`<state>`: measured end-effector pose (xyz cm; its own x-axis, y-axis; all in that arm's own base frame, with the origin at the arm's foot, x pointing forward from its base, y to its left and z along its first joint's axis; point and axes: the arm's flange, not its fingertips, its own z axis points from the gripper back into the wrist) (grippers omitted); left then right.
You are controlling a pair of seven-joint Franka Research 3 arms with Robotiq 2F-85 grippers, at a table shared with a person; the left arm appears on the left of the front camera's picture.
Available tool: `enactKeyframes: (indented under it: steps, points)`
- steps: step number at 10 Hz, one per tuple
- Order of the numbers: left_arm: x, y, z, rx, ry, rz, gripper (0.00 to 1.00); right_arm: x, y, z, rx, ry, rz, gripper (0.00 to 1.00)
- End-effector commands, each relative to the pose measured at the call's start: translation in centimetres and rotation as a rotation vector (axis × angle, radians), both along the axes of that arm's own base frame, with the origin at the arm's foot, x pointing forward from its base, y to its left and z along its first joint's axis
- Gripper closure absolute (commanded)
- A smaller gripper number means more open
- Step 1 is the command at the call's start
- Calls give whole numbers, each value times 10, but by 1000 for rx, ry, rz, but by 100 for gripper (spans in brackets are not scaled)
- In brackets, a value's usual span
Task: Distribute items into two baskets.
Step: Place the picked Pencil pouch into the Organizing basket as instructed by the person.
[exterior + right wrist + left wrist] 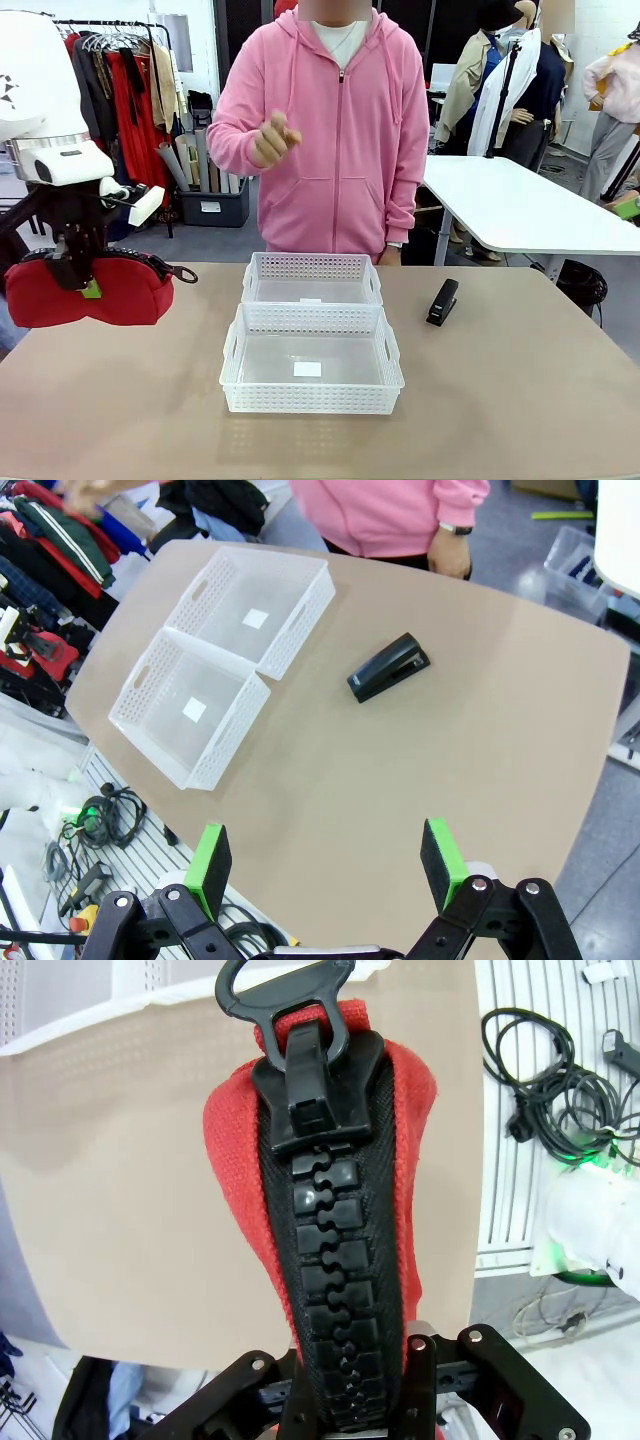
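**Aloft, a red pouch hangs in the robot's left hand**

At the left edge of the front view, the left hand (80, 280) is clenched on the top of the pouch (120, 295), gripping it along the black zipper. The pouch hangs clear of the table (520, 400), over its left end. Seen from the left wrist, the zipper (335, 1260) runs up the middle of the frame from between the fingers, with its pull ring at the top edge.

Two white baskets sit end to end and touching in the centre of the front view. The near basket (310, 398) is lower in the frame and the far basket (312, 265) is above it. Each has a white label on its floor. The stapler (442, 301) lies on the table right of centre, beside the far basket but apart from it.

From the right wrist, the right hand (330, 865) shows at the bottom of the frame, released, its green pads spread wide above bare table. A person (340, 150) in a pink hoodie stands at the top centre of the front view.
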<state>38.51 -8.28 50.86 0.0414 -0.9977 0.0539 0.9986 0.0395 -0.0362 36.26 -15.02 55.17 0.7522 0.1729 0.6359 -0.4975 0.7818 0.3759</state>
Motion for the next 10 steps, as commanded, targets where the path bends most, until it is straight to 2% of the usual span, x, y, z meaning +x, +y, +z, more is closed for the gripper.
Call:
enactKeyframes:
  steps: [1,10]
  points:
    - [1,1,1,0,-2,-2,100,1,1,1,4,-13,1,0]
    - [1,1,1,0,-2,-2,100,1,1,1,4,-13,1,0]
